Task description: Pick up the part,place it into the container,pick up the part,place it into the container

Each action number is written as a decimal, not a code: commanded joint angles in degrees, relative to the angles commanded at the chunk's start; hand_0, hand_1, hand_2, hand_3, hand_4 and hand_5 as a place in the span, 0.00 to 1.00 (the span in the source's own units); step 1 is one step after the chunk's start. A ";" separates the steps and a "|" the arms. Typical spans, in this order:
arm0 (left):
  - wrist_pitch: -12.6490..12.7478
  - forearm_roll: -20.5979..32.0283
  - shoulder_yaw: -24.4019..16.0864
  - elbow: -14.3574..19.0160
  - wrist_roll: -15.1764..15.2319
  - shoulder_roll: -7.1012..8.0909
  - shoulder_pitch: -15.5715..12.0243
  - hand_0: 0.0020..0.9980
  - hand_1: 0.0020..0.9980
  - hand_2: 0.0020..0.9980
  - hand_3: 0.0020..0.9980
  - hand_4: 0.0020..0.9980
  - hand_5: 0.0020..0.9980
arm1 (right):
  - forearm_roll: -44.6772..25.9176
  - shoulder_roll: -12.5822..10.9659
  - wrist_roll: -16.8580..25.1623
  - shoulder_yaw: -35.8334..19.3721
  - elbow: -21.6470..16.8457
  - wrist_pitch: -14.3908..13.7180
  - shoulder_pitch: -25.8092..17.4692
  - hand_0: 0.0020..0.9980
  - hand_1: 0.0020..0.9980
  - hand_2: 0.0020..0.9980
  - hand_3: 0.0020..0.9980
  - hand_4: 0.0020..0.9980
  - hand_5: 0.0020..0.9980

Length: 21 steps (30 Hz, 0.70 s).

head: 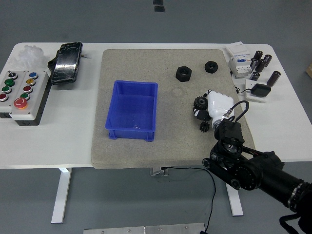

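Robot hand (216,105) on black gear (199,103)

Bright, even overhead light; sharp, faint shadows.

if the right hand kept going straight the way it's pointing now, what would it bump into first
Probably the black gear at the right hand's fingertips; beyond it, roughly the larger black nut. Depth is unclear.

White table (73,141), grey floor (122,19)
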<state>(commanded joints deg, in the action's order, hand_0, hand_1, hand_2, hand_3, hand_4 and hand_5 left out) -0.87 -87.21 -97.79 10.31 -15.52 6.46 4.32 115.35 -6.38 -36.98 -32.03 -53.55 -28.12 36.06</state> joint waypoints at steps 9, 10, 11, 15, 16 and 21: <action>0.06 -0.05 -0.12 0.00 -0.23 0.15 -0.03 0.62 0.52 0.54 0.63 0.59 0.43 | -1.63 0.89 1.10 7.84 -11.68 -0.06 5.74 0.50 0.50 0.30 0.46 0.18 0.05; 0.05 -0.03 -0.08 0.00 -0.22 0.18 0.00 0.62 0.52 0.54 0.62 0.59 0.43 | -2.16 1.29 1.53 8.92 -12.74 0.04 6.57 0.51 0.51 0.33 0.47 0.21 0.00; 0.04 -0.01 -0.03 0.00 -0.22 0.21 0.04 0.62 0.52 0.54 0.62 0.59 0.43 | -2.71 1.72 2.07 10.13 -13.90 0.13 7.39 0.51 0.51 0.33 0.47 0.21 0.00; 0.04 0.04 0.06 0.00 -0.29 0.31 0.06 0.62 0.52 0.54 0.62 0.59 0.43 | -4.36 3.77 4.42 14.14 -15.75 1.91 10.01 0.51 0.51 0.33 0.47 0.21 0.00; 0.05 0.00 0.02 0.00 -0.34 0.32 0.04 0.62 0.52 0.54 0.63 0.59 0.43 | -4.10 4.38 4.28 14.65 -15.72 3.11 10.47 0.57 0.67 0.68 0.66 0.27 0.23; 0.08 -0.10 -0.04 0.00 -0.48 0.32 -0.07 0.62 0.52 0.54 0.63 0.59 0.43 | -1.89 6.07 2.87 15.10 -14.19 7.44 11.10 0.57 0.67 0.68 0.66 0.27 0.23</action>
<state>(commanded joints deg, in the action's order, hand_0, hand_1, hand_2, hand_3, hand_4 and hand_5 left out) -0.80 -87.31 -97.83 10.31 -16.00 6.78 4.26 113.46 -0.30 -34.11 -16.93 -67.74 -20.69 47.16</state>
